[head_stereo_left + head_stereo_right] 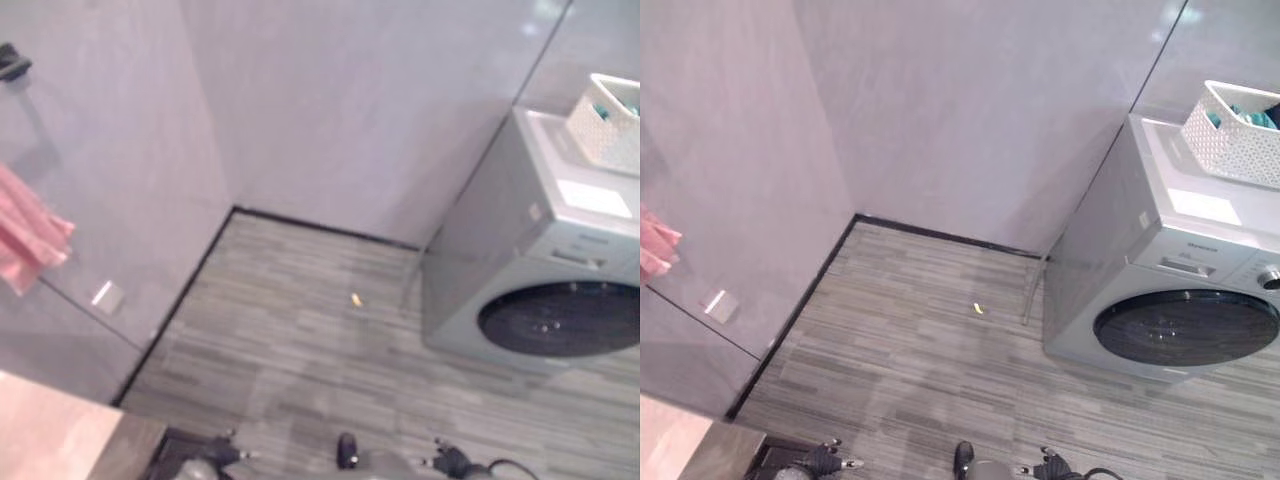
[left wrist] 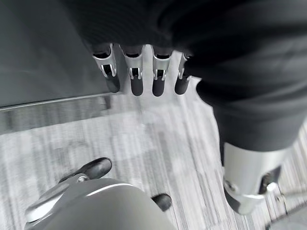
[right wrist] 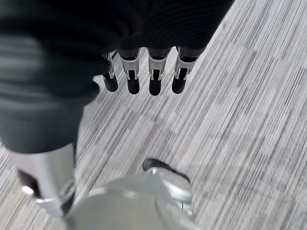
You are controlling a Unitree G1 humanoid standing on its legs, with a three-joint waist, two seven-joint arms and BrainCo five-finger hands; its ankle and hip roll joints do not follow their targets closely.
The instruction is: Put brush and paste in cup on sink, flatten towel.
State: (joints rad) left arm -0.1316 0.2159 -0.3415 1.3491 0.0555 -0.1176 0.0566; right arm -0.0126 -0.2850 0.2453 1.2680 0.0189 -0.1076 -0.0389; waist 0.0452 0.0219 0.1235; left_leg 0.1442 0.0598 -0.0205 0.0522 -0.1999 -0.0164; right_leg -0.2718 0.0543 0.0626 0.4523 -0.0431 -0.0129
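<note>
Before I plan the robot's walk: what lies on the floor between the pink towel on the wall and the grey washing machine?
Grey striped floor with one small yellow scrap and a thin grey hose beside the washing machine; otherwise bare between the pink towel and the grey washing machine, seen from both eye views.

The pink towel [image 1: 28,240] is cut off by the left edge, the white basket [image 1: 1235,132] and washing machine [image 1: 1170,290] by the right edge, and the small yellow scrap [image 1: 356,298] on the floor is too small to identify.
</note>
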